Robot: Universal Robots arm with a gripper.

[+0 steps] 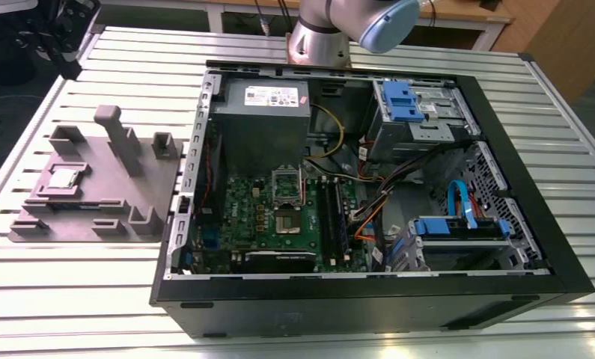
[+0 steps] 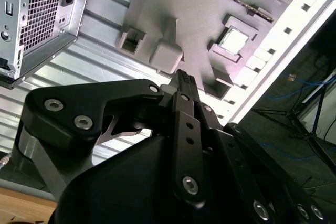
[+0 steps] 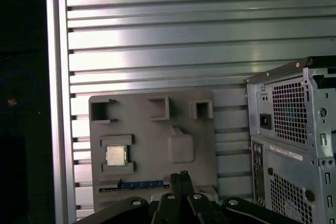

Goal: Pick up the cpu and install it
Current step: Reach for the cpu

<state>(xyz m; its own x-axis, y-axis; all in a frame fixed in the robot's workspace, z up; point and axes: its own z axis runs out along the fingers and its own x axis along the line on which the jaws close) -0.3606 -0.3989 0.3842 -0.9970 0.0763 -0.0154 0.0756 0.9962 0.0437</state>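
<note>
Gripper close to lens in both wrist views: black fingers pressed together, nothing held, poised above grey fixture plate. Cpu lies flat in walled pocket on plate, apart from fingertips, untouched. Plate rests on slatted table, just beside open computer case, on exterior view's left. Likely step: approach for pick. Best done by centring over chip, spreading fingers past its edges, descending straight, gripping opposite sides, avoiding pocket walls and tall posts.

Slatted table: fixture plate, computer case.
</note>
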